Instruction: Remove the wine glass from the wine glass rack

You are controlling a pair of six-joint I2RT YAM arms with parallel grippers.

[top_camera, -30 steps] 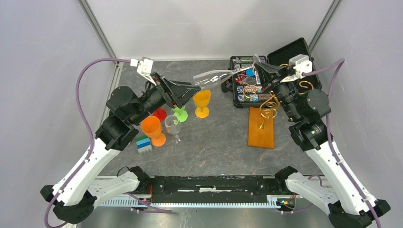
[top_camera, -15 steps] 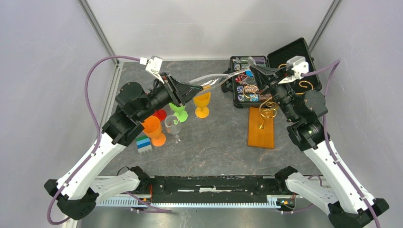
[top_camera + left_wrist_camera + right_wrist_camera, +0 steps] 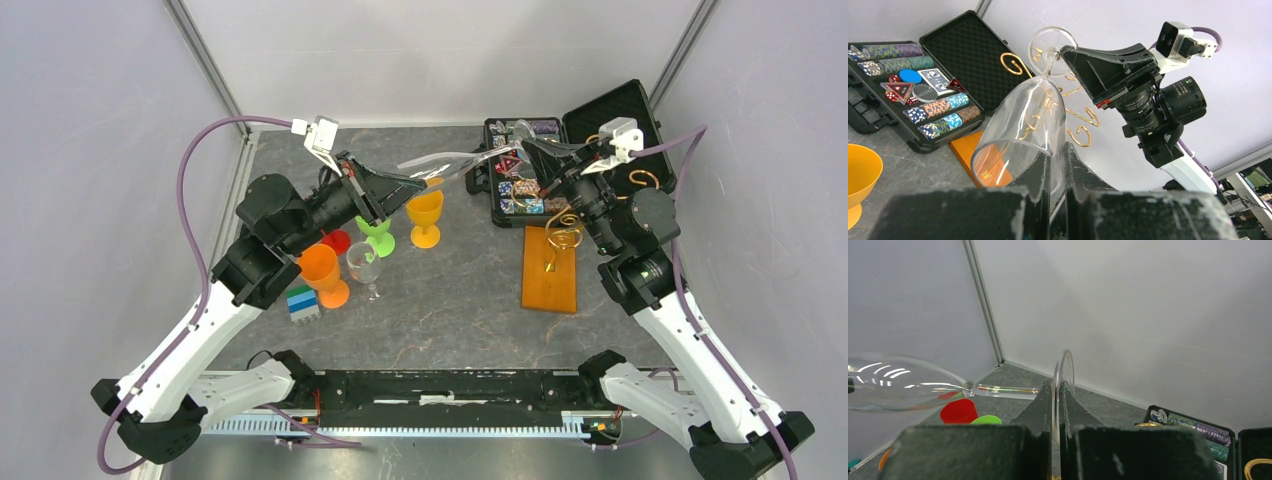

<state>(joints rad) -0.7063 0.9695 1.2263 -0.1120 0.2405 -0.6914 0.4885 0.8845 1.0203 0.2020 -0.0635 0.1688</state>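
A clear wine glass hangs on its side in the air between the two arms, left of the wine glass rack. The rack is a gold wire stand on an orange-brown wooden base. My right gripper is shut on the glass's round foot, whose stem runs left to the bowl. My left gripper is shut on the bowl's wall at the rim, one finger inside and one outside. From the left wrist, the rack's gold curls show behind the glass.
An open black case of poker chips sits at the back right, behind the rack. Under the left arm stand an orange goblet, a green cup, a red cup, an orange cup, a small clear glass and a striped block.
The left gripper advanced to the bowl's rim and closed on it from wide open. The right gripper stayed shut on the foot and shifted slightly left.
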